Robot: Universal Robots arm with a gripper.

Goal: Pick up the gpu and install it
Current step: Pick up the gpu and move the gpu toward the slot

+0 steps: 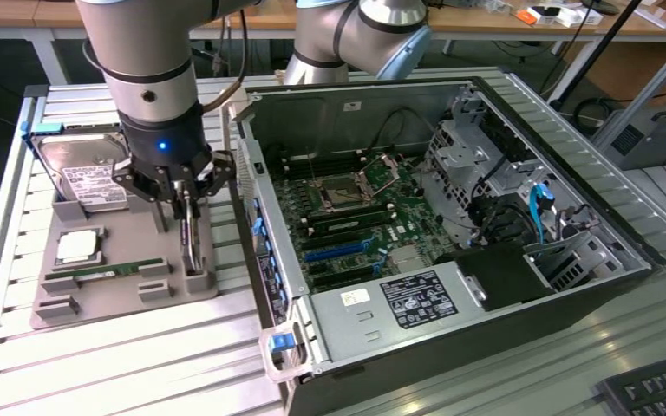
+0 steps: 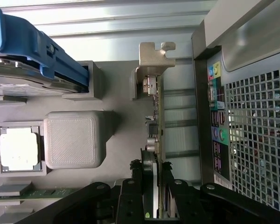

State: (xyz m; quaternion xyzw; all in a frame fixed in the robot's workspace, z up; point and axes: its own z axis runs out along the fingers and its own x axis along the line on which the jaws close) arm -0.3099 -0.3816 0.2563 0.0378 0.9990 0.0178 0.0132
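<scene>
Gripper (image 1: 186, 208) clamped on the gpu (image 1: 193, 247), upright on edge in grey tray (image 1: 125, 299), narrow gap btwn it & PC case (image 1: 356, 113). Thin card, edge-on, w/ silver bracket (image 2: 155, 56).

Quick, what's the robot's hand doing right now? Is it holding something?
The hand: closed on the gpu, which stands on edge in the grey tray.
</scene>
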